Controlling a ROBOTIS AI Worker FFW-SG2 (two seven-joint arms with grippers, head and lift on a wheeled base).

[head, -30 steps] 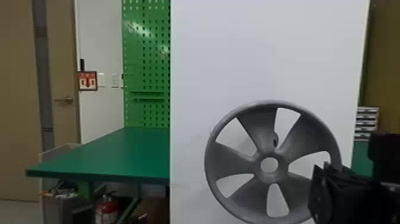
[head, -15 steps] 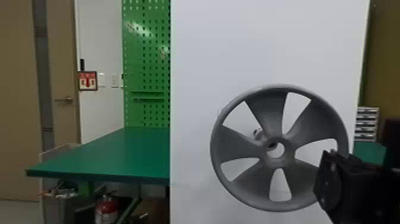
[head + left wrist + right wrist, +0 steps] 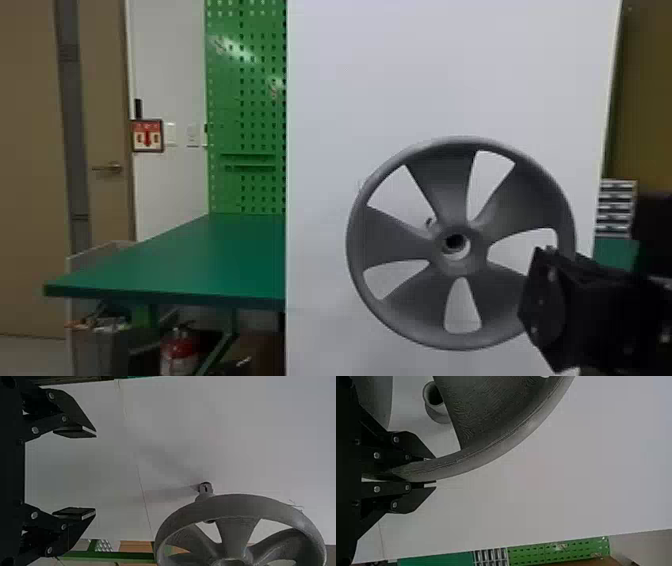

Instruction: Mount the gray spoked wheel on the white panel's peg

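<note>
Wheel (image 3: 445,195): upright, open spoked face toward the head camera; held in front of the white panel (image 3: 450,75), toward the robot's right.
Right gripper (image 3: 542,300): at the wheel's rim on the robot's right side. In the right wrist view its two fingers (image 3: 411,494) pinch the rim, one on each side.
Hub (image 3: 440,262): round hole through it, with a dark round opening visible inside, set toward the hole's upper left in the head view.
Peg (image 3: 439,413): a hollow stub with a flared end, behind the wheel; its open mouth shows past a spoke's edge in the right wrist view. Contact between peg and hub: cannot tell.
Left gripper (image 3: 96,473): before the panel, apart from the wheel; fingers spread wide, bare panel between them.
Table (image 3: 165,260): green top, left of the panel in the head view.
Pegboard (image 3: 250,115): green, upright, behind the table.
Extinguisher (image 3: 180,350): red, low, under the table's level.
Drawers (image 3: 616,207): small stack, just beyond the panel's right edge in the head view.
</note>
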